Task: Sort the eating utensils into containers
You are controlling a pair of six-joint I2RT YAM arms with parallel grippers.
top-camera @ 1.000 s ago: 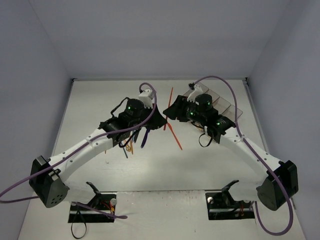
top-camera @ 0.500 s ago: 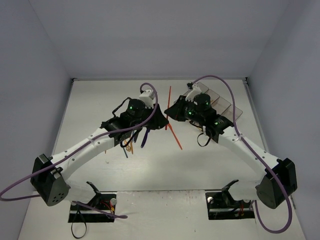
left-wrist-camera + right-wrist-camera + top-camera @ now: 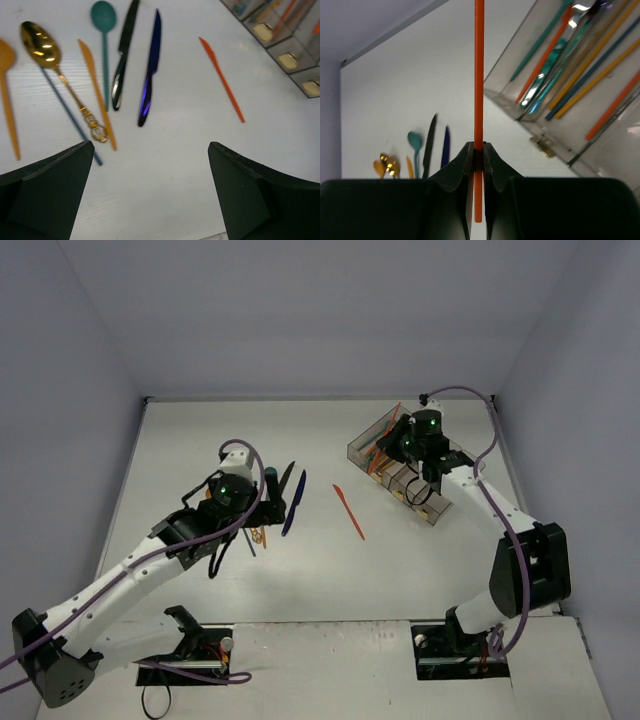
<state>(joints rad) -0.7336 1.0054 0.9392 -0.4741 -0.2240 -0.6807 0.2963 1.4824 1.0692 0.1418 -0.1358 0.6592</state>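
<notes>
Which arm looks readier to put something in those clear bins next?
Right. The right gripper is shut on an orange utensil at the bins; the left gripper is open and empty over the loose utensils.

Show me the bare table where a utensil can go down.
Free: the table between navy knife and orange knife; the near stretch from orange knife to the table edge; the far-left corner. Crowded: the loose utensils left of the navy knife, and the containers.
</notes>
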